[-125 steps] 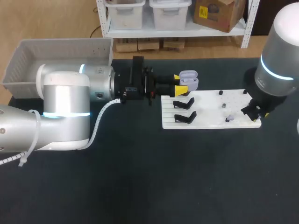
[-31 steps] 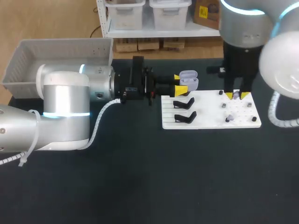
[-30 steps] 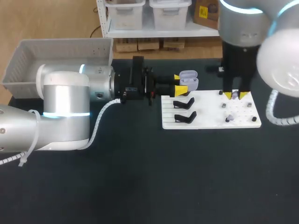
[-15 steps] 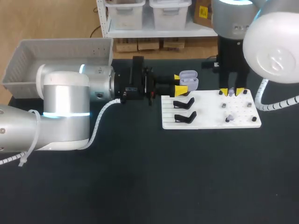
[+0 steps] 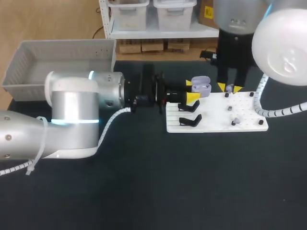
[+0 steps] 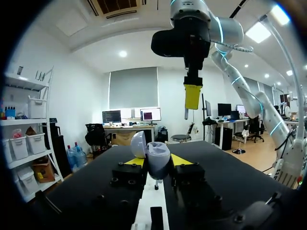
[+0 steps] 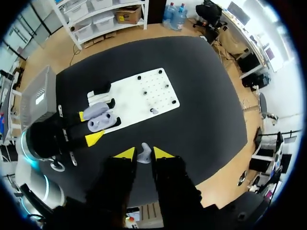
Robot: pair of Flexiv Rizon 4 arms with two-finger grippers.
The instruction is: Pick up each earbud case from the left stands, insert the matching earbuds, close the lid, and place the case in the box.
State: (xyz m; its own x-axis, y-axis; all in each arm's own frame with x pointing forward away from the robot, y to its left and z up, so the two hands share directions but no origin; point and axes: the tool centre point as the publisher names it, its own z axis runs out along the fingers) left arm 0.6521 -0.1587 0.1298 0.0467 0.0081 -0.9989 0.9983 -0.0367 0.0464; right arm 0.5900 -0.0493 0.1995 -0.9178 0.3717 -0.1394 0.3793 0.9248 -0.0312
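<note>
So the left gripper point(image 5: 191, 90) is clamped on the open lavender earbud case point(image 5: 201, 86) just over the stand end of the white board point(image 5: 218, 125), and only the right wrist cam clearly shows the right gripper point(image 7: 143, 154) pinching a little lavender earbud point(image 7: 144, 155) up above the table.

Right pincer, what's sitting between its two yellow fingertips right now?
A small pale lilac earbud, gripped on both sides by the right pincer. The right wrist view shows it plainly; the head view only faintly.
</note>
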